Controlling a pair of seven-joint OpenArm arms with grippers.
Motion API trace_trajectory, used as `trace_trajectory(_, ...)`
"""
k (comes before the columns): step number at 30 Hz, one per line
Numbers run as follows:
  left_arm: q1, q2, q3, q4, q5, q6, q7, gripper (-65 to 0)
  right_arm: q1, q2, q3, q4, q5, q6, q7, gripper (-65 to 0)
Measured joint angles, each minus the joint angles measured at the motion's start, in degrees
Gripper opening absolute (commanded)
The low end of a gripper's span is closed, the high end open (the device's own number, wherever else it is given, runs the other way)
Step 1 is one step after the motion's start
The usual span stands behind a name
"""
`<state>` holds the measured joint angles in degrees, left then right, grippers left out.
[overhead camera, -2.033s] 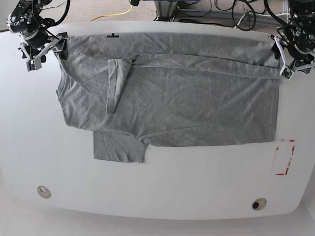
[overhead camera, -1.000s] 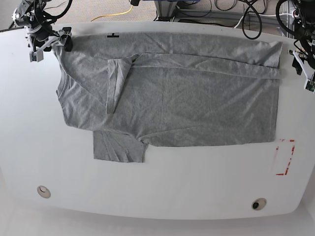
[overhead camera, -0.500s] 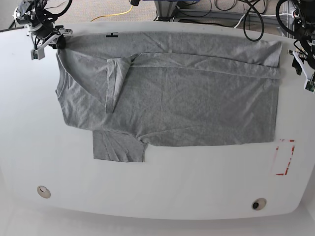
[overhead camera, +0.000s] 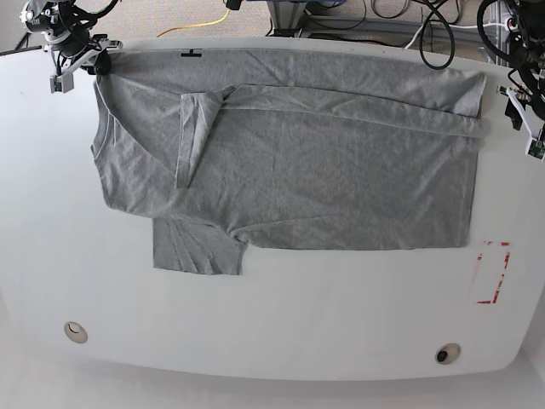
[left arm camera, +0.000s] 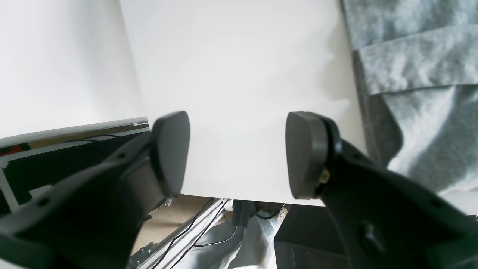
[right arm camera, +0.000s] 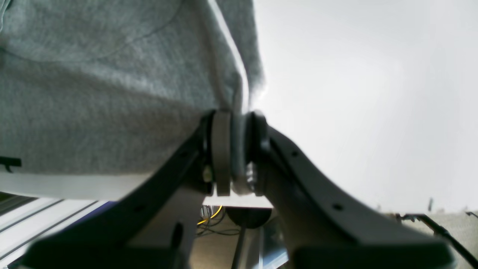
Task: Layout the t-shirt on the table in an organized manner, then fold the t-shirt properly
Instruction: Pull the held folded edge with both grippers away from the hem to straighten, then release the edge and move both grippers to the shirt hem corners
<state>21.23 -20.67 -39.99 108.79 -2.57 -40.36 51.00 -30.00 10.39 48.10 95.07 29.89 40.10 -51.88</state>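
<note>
the right gripper (right arm camera: pixel 234 149) is clamped on the far shoulder corner of the shirt (overhead camera: pixel 289 162), likely to tug it square on the table (overhead camera: pixel 281 315), while the left gripper (left arm camera: pixel 237 153) hangs open and empty beside the hem, touching nothing.

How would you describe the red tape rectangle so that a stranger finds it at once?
Start at the white table, then find the grey t-shirt. Beyond its hem corner, near the table edge, lies the red tape rectangle, the only red mark there.
</note>
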Motion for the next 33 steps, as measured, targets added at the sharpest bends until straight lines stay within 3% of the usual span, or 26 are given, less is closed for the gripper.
trace_trajectory(16,0.0,0.0,0.0,0.0,0.0,0.0,0.0,-27.1,-0.6,0.3,0.7,0.0,-0.2,0.0,-0.4,-54.2)
trace_trajectory(19,-0.1,0.0,0.0,0.0,0.0,0.0,0.0,-27.1,-0.6,0.2,0.7,0.0,-0.2,0.0,-0.4,-45.0)
trace_trajectory(25,-2.4,0.2,0.0,-0.1,0.2,0.0,0.2,-27.1,-0.5,0.2,0.7,0.3,0.0,0.0,-0.1,-17.1)
trace_trajectory(30,-4.2,0.2,0.1,-0.1,0.0,0.0,0.0,-27.1,-0.6,0.2,0.7,2.7,-1.7,-0.1,-1.5,-3.0)
trace_trajectory(33,-4.6,0.2,0.1,-0.1,0.0,0.0,0.0,-27.1,-1.0,0.2,0.7,5.5,-1.6,-0.2,-2.0,0.0)
